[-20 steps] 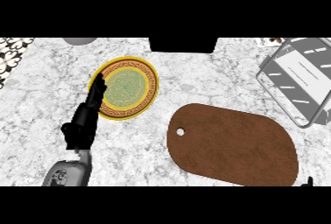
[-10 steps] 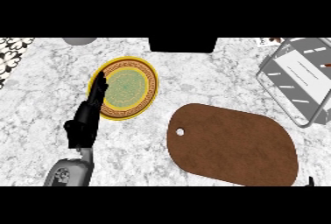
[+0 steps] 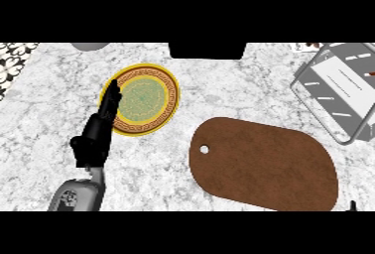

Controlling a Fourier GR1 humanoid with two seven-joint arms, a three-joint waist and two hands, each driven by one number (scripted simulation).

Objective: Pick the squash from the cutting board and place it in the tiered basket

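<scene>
The brown cutting board (image 3: 264,166) lies at the lower right of the counter, and its top shows bare; a bit of the squash shows in the basket at the right edge. The grey wire tiered basket (image 3: 338,89) stands at the upper right, cut off by the view's edge. My left hand (image 3: 97,134) rests open at the left, fingers straight and pointing up along the rim of a plate. Of my right hand (image 3: 351,205) only a small black tip shows at the lower right edge, just past the board's corner.
A yellow-rimmed plate (image 3: 145,99) with a green patterned centre lies at the upper left, beside my left fingers. A dark block (image 3: 207,49) sits at the back middle, and a grey object (image 3: 89,45) at the back left. Marble counter lies between plate and board.
My left hand has edged slightly up and to the right along the plate's rim. A bit of the squash has come into view in the basket.
</scene>
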